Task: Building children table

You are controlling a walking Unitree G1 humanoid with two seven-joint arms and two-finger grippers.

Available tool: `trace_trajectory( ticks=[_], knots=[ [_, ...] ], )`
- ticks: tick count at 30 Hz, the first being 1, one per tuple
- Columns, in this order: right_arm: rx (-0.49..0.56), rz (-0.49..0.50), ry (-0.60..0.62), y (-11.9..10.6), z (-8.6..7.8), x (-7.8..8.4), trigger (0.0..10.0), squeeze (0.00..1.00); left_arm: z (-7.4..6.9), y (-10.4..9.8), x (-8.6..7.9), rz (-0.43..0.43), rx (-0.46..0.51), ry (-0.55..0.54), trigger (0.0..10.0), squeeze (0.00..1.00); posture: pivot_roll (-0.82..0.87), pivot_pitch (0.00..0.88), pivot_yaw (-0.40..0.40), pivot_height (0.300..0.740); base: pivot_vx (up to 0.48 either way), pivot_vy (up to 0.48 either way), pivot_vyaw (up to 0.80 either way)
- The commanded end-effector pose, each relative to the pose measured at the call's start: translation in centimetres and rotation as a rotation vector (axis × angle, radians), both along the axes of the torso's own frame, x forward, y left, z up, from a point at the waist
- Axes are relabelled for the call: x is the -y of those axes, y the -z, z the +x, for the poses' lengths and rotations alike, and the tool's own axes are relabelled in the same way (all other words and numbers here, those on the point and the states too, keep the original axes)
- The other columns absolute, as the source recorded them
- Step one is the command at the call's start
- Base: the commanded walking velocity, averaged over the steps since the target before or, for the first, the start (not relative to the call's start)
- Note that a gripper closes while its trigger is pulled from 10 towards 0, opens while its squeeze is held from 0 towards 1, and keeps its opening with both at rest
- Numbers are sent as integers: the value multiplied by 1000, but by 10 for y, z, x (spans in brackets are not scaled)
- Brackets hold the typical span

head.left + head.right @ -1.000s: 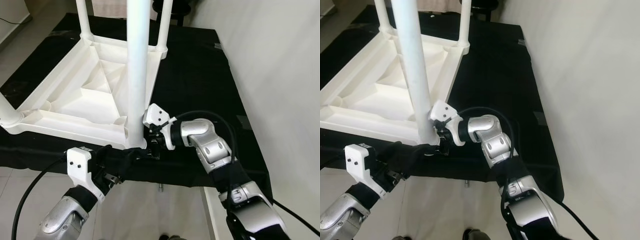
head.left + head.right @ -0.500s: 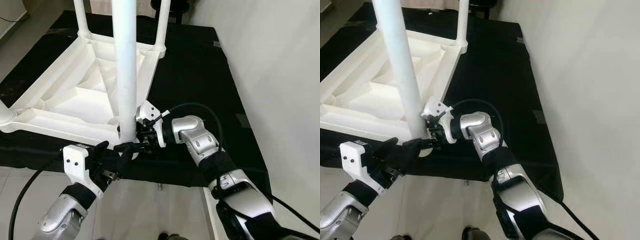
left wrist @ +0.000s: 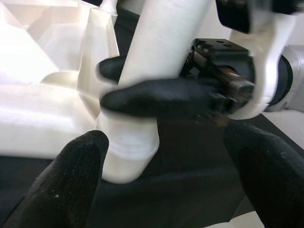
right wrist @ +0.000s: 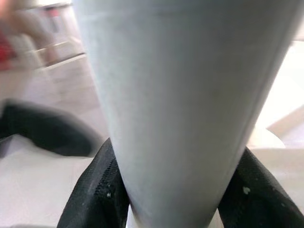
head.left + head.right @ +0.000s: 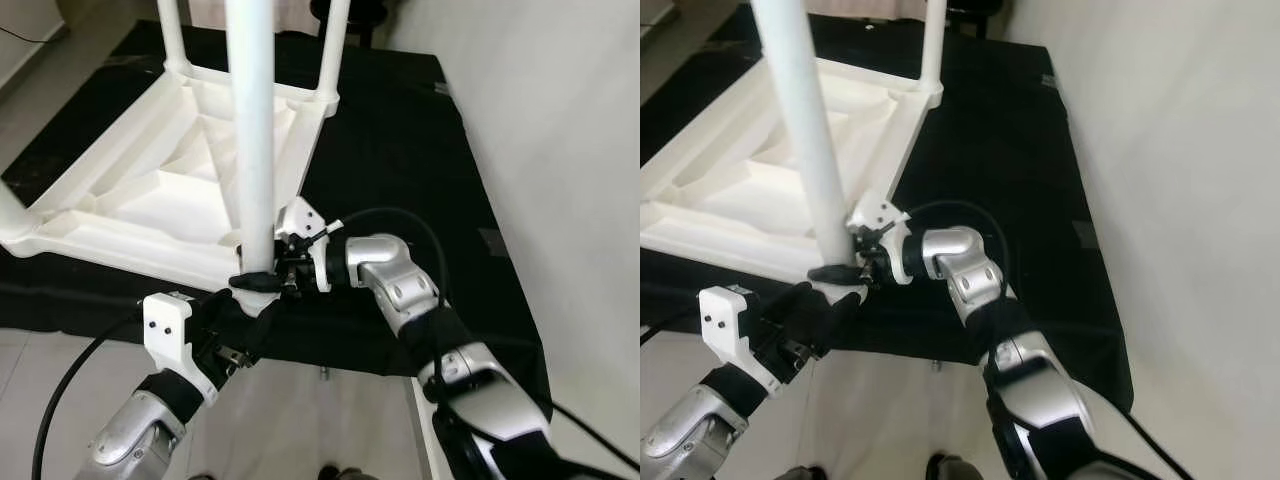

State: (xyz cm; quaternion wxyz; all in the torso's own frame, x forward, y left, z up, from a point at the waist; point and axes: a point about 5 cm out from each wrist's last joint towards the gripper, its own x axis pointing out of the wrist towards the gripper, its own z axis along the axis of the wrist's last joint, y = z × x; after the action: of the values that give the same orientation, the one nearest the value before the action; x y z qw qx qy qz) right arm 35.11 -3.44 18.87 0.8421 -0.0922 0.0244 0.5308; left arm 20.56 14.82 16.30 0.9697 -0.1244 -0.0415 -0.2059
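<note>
Gripping a table leg at its socket

Lying upside down on a black cloth (image 5: 400, 150) beside a pale wall (image 5: 560, 120): white children's table (image 5: 190, 190). Clamped around near-corner leg (image 5: 250, 130), just above its socket: right gripper (image 5: 257, 281). Spread wide just below, touching nothing: left gripper (image 3: 161, 190). Open floor (image 5: 290, 420) at the near edge.

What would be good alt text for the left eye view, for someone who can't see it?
The right gripper is clamped around the bottom of a white table leg, at the near corner of an upside-down white table on a black cloth. The left gripper sits open just below that corner, and two more legs stand at the far corners.
</note>
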Motion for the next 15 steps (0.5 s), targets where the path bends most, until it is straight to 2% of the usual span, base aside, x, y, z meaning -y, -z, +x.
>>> trace_trajectory(
  ticks=[1, 2, 3, 4, 5, 6, 7, 13, 14, 15],
  knots=[
    [-28, 19, 626, 8, 10, 50, 0, 0, -2, 5, -1, 9, -21, 9, 10000, 0, 36, 191, -135, 740, 0, 0, 0],
    [-31, 26, 728, 11, -3, 56, 0, 0, -2, 5, -1, 10, -21, 8, 10000, 0, 39, 191, -131, 740, 0, 0, 0],
    [-31, 26, 728, 11, -3, 56, 0, 0, -2, 5, -1, 10, -21, 8, 10000, 0, 39, 191, -131, 740, 0, 0, 0],
    [-32, 31, 765, 12, -14, 59, 0, 0, -1, 5, -2, 11, -20, 7, 10000, 0, 39, 191, -131, 740, 0, 0, 0],
    [-32, 31, 765, 12, -14, 59, 0, 0, -1, 5, -2, 11, -20, 7, 10000, 0, 39, 191, -131, 740, 0, 0, 0],
    [-42, 34, 720, 15, -25, 52, 0, 0, 0, 6, -2, 13, -22, 7, 10000, 0, 18, 168, -112, 740, 0, 0, 0],
    [-34, 25, 700, 17, -29, 48, 0, 0, 1, 7, -3, 14, -24, 10, 10000, 0, 28, 160, -111, 740, 0, 0, 0],
    [-2, 2, 664, 18, -31, 42, 0, 0, 2, 10, -4, 17, -32, 19, 10000, 0, 29, 150, -115, 740, 0, 0, 0],
    [-14, -4, 639, 17, -34, 36, 0, 0, 2, 10, -4, 17, -31, 17, 10000, 0, 29, 148, -116, 740, 0, 0, 0],
    [-29, -34, 582, 18, -38, 27, 4784, 0, 2, 10, -4, 18, -30, 13, 10000, 0, 32, 148, -117, 740, 0, 0, 0]
  ],
)
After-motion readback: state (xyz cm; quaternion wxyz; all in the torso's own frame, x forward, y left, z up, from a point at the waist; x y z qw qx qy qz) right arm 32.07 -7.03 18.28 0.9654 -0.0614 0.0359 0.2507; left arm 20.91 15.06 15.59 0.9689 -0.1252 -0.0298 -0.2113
